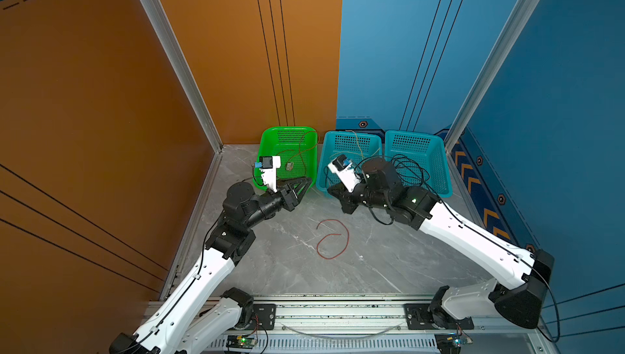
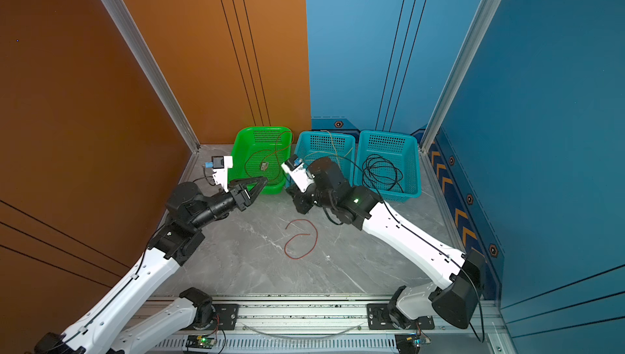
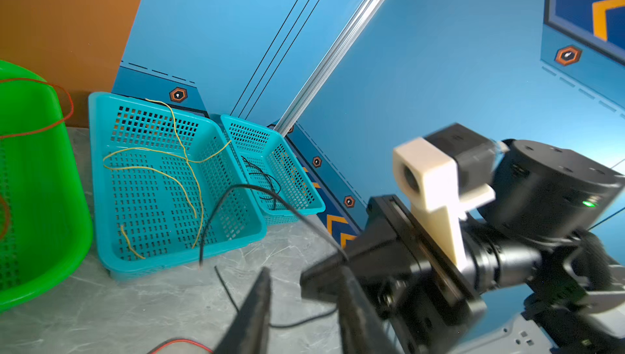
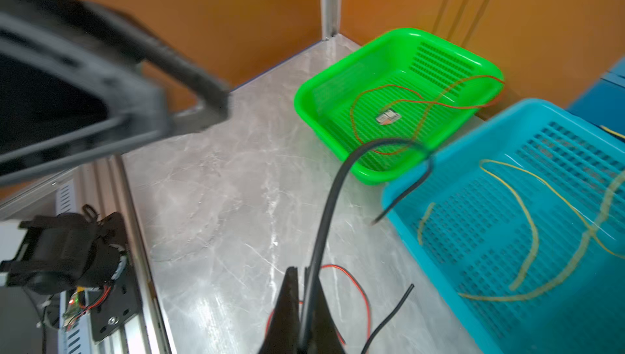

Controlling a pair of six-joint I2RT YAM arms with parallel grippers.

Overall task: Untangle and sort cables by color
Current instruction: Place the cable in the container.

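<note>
Grey marbled tabletop (image 1: 263,267) fills a booth with an orange wall (image 1: 101,98) and a blue wall (image 1: 389,47). A green basket (image 1: 287,129), a middle teal basket (image 1: 351,133) and an end teal basket (image 1: 414,132) stand in a row at the far edge. One thin red cable (image 3: 72,107) curls inside the green basket and loops out over its rim. Yellow cables (image 3: 186,158) lie crossed in the middle basket, and coiled black cables (image 2: 375,166) sit in the end one. A second red cable (image 1: 348,236) lies in a loose loop on the bare table between the arms. Both top views hide the right claw's tips beneath its own wrist. Both wrist views show the right gripper (image 4: 304,288) pinched tight on a black cable (image 4: 325,217). That cable rises, arcs over and ends free just beside the middle basket's near wall. The left wrist view shows the left gripper (image 3: 302,278) with its jaws parted, high over the table near the right claw.
</note>
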